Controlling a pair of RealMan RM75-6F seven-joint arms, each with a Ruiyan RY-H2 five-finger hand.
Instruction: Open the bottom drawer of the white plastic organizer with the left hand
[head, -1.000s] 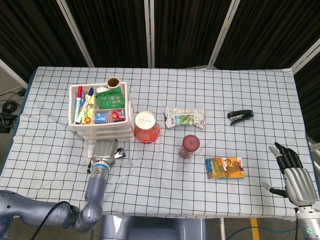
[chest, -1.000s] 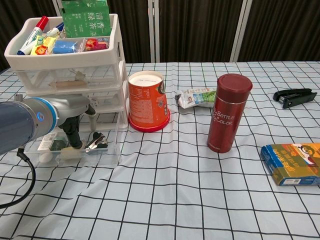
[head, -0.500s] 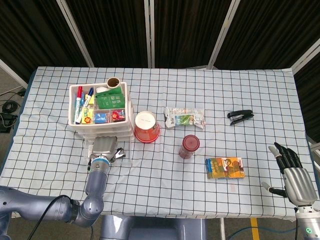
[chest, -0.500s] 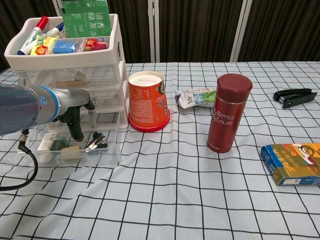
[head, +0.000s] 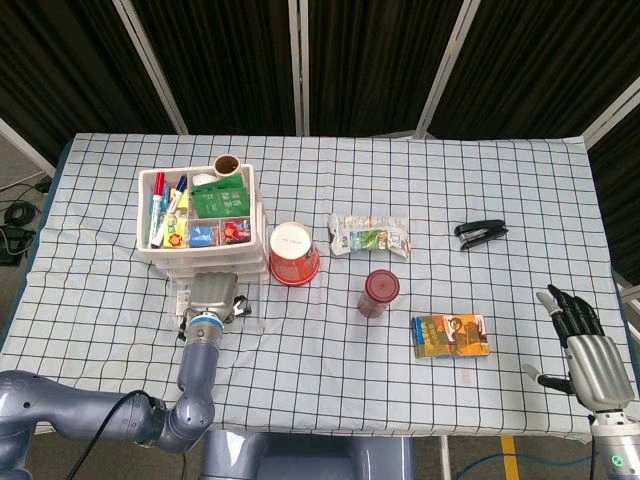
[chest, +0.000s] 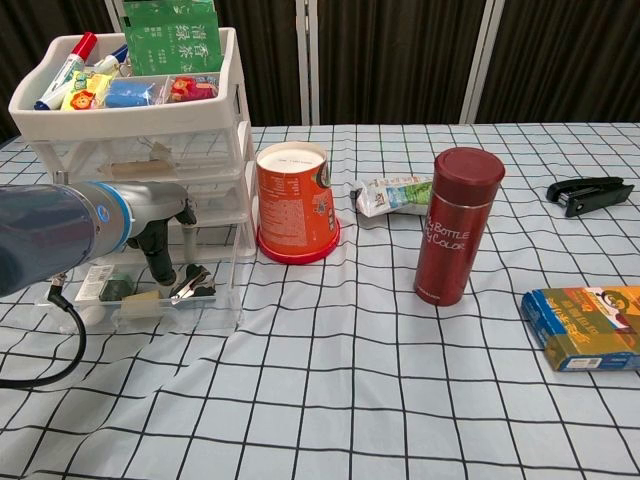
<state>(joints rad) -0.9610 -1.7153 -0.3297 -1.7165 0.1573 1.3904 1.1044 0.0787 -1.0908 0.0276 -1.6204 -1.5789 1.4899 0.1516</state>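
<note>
Organizer (chest: 130, 110) of white plastic stands at upper left, its clear bottom drawer (chest: 150, 300) pulled out. Over the drawer the left hand (chest: 160, 235) reaches down, its grasp unclear. Lower right, the right hand (head: 585, 345) lies spread, holding nothing.

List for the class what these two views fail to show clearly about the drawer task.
- Left hand: chest view, its own wrist hides how the fingers lie in the clear bottom drawer.
- Small items in that drawer: mostly hidden by the hand in the head view.
- Right hand: outside the chest view.
- White plastic organizer: middle drawers' contents blurred behind clear fronts.
</note>
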